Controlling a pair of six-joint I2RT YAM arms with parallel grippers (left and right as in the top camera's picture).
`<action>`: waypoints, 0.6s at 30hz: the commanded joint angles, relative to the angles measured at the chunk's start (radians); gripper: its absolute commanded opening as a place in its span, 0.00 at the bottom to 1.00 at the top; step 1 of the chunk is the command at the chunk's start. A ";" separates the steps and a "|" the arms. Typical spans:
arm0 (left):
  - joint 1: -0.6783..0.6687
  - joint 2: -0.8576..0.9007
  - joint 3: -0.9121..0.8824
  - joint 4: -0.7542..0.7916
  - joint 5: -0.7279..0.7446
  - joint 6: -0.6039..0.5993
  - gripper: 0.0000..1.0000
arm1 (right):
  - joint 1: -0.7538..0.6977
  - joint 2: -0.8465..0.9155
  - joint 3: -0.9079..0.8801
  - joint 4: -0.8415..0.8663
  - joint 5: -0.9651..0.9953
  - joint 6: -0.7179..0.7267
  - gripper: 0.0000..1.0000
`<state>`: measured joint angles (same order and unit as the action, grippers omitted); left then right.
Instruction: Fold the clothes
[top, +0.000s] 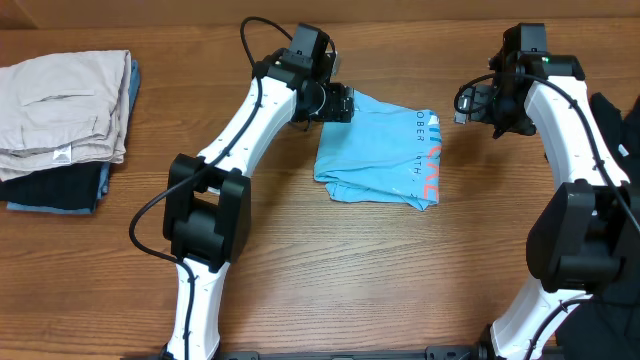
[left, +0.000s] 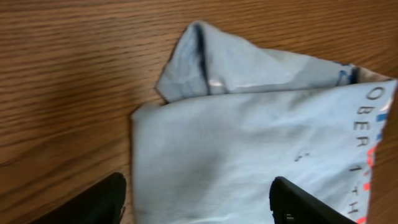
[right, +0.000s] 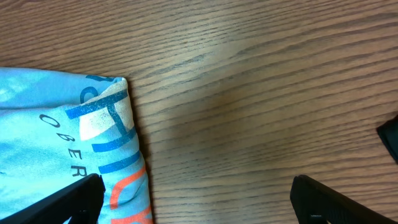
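At table (top: 330, 270) centre, folded light blue T-shirt (top: 378, 150), left gripper (left: 199, 200) spread over its far-left corner, right gripper (right: 193, 200) spread off its right edge.

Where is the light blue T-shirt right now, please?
In the overhead view, the light blue T-shirt lies folded near centre, its far left corner under the left gripper.

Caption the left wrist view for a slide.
Open left end effector over folded blue T-shirt on wooden table.

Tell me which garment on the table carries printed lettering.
The light blue T-shirt, lying alone; the beige garment and the dark garment under it, stacked together, show no lettering.
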<state>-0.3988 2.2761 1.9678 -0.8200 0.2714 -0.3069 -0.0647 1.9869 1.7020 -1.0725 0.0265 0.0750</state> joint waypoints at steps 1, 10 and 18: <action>-0.076 -0.023 0.032 -0.008 -0.020 0.023 0.57 | -0.004 -0.042 0.026 0.005 0.006 0.005 1.00; -0.151 -0.006 -0.140 -0.070 0.167 0.060 0.04 | -0.004 -0.042 0.026 0.005 0.006 0.005 1.00; -0.151 -0.022 -0.300 0.034 0.175 0.056 0.04 | -0.004 -0.042 0.026 0.005 0.006 0.005 1.00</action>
<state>-0.5518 2.2555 1.6775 -0.7414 0.4522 -0.2768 -0.0650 1.9869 1.7020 -1.0695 0.0265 0.0750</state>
